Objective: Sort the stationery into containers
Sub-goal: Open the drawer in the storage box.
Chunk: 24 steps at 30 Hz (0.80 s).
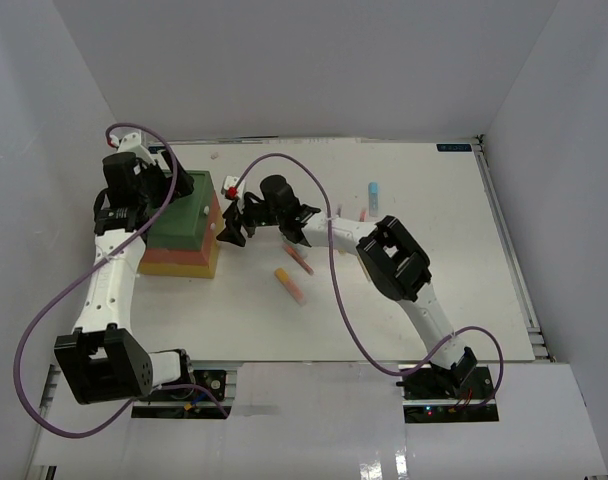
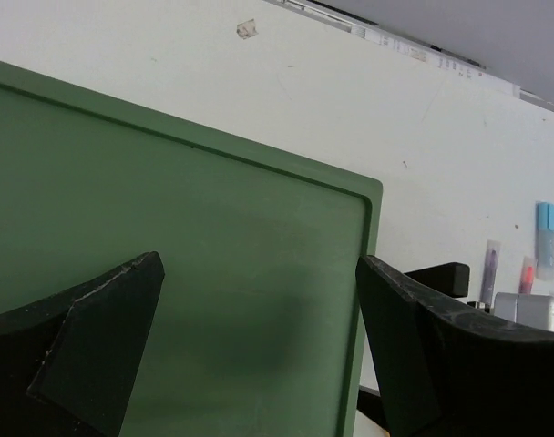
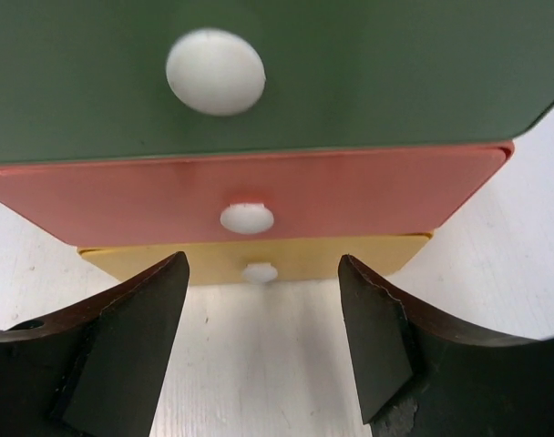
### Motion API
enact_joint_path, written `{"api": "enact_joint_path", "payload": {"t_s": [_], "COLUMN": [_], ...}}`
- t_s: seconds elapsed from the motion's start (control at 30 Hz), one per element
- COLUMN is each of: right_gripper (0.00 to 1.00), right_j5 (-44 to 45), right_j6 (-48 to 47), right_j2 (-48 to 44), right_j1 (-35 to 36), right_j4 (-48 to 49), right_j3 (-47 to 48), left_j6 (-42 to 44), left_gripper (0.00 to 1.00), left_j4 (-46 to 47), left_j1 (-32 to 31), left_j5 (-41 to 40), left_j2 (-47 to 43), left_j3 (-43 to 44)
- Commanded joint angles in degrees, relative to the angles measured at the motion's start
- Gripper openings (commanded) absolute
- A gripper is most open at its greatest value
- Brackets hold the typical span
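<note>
The containers are a stack of three drawer bins [image 1: 184, 238]: dark green on top, red under it, yellow at the bottom. In the right wrist view each front carries a white knob: green [image 3: 215, 71], red [image 3: 247, 218], yellow [image 3: 260, 271]. All drawers look shut. My right gripper [image 1: 230, 226] is open and empty just in front of the stack, low, in line with the red knob and short of it [image 3: 263, 341]. My left gripper [image 1: 172, 188] is open and empty over the green top [image 2: 168, 228]. An orange-pink pen [image 1: 291, 284] and a pink pen [image 1: 299, 260] lie on the table.
A blue marker [image 1: 374, 192] and a small pink pen [image 1: 362, 213] lie farther right; they also show in the left wrist view, blue [image 2: 546, 238] and orange-red [image 2: 527, 273], beside a clear purple pen [image 2: 490, 270]. White walls enclose the table [image 1: 434, 300].
</note>
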Motion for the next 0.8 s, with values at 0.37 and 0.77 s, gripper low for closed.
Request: {"api": "enact_joint_path", "payload": {"t_s": [0.37, 0.77], "right_gripper": [0.7, 0.61], "right_j5": [1.84, 0.79], "right_j6": [-0.1, -2.39], "right_j2": [5.32, 3.13], "right_j1": [1.37, 1.37], "right_j4": [10.83, 12.67], "right_j3": [5.38, 3.29], "left_j6": [1.66, 0.17], "left_gripper": [0.98, 0.98], "left_j4": [11.32, 10.97], "left_j1": [-1.05, 0.09], "left_j5": [0.8, 2.56], "left_j2": [-3.87, -2.73], "left_j3": [-11.15, -12.03]}}
